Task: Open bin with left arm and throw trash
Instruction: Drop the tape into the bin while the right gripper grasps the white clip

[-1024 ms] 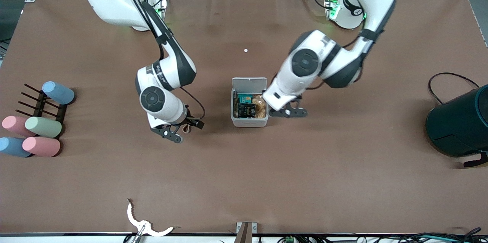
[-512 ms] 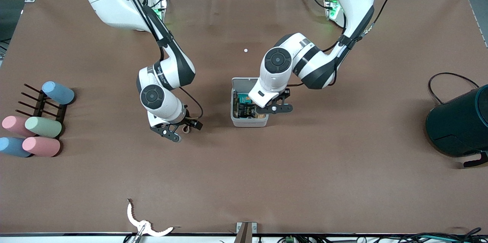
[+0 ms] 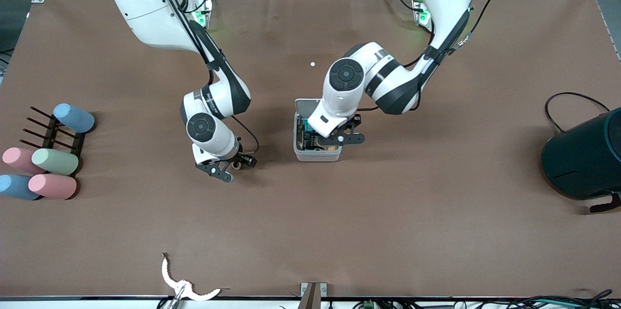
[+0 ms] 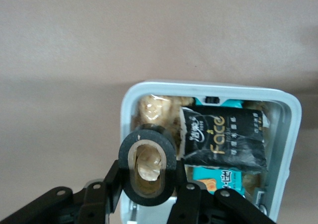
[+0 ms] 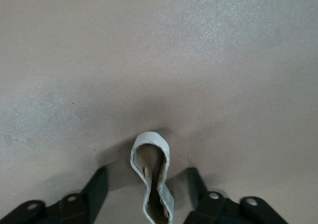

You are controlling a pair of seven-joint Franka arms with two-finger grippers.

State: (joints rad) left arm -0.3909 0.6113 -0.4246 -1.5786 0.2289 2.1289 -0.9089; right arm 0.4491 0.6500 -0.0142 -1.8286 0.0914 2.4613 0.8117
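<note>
Left claw (image 4: 149, 194) clamps tape roll (image 4: 148, 165) over half-hidden bin (image 3: 316, 154); right claw (image 5: 149, 204) closing around squashed cardboard ring.

Black wrapper (image 4: 222, 139) in the bin (image 4: 293, 134), gold print reading "Face"

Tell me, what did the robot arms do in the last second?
The left gripper carried the tape roll from beside the bin to over its open top. The right gripper came down and began closing around the squashed cardboard ring. The cups stayed put.
</note>
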